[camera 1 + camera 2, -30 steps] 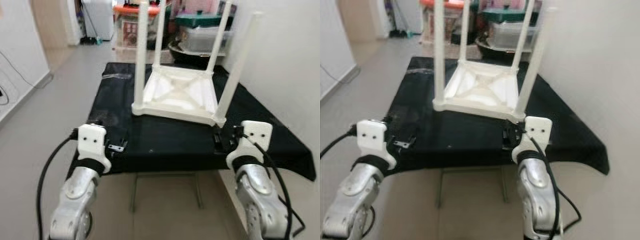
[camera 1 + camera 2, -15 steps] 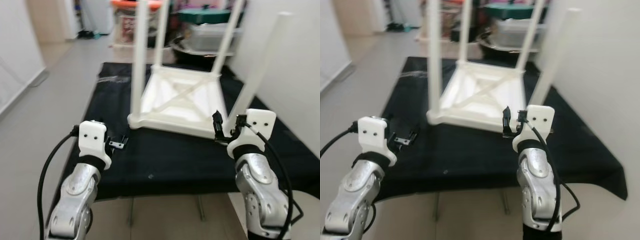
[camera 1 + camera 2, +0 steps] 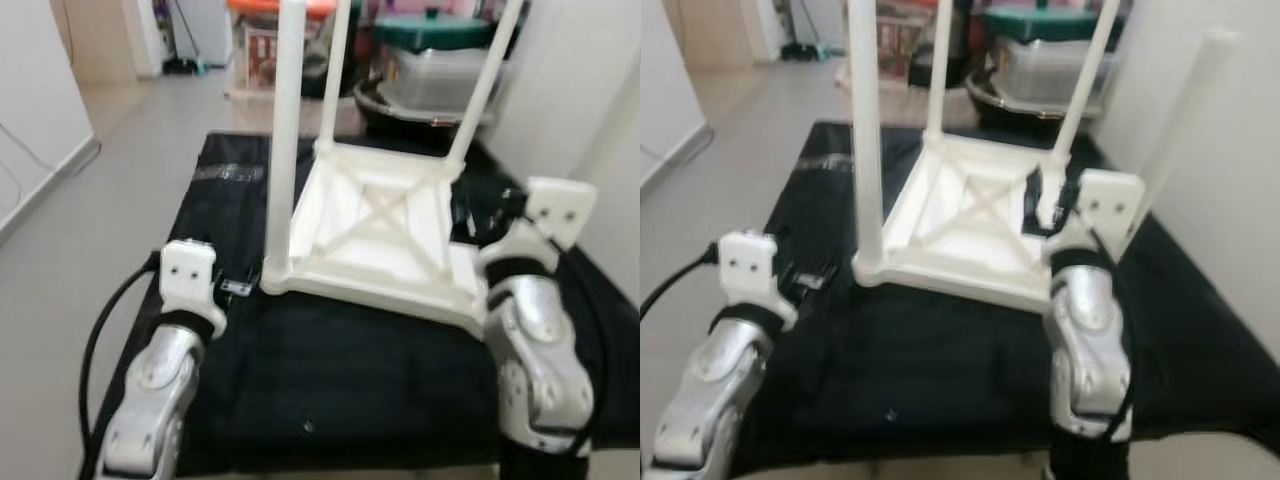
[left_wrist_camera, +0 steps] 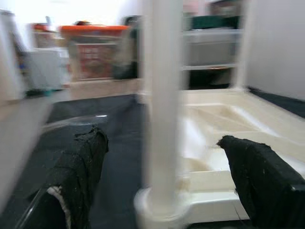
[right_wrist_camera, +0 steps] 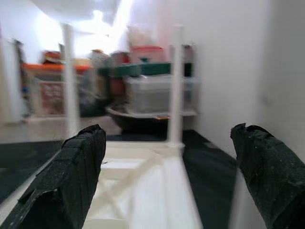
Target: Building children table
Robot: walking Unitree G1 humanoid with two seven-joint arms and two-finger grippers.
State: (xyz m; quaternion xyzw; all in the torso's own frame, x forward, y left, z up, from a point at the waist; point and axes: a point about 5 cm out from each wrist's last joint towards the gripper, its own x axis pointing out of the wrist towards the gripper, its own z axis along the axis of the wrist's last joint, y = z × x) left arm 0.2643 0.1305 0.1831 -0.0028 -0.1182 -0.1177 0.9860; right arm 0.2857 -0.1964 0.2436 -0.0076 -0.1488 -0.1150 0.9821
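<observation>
White children's table [image 3: 375, 225], inverted, 4 legs up, on black cloth [image 3: 330, 380]: left gripper [image 4: 162, 186] and right gripper [image 5: 167, 176], fingers spread, now advanced to flank it, grasp imminent.

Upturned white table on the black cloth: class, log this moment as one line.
white table upside down on black cloth | left gripper open, short of near leg | right gripper open, at table's right edge
</observation>
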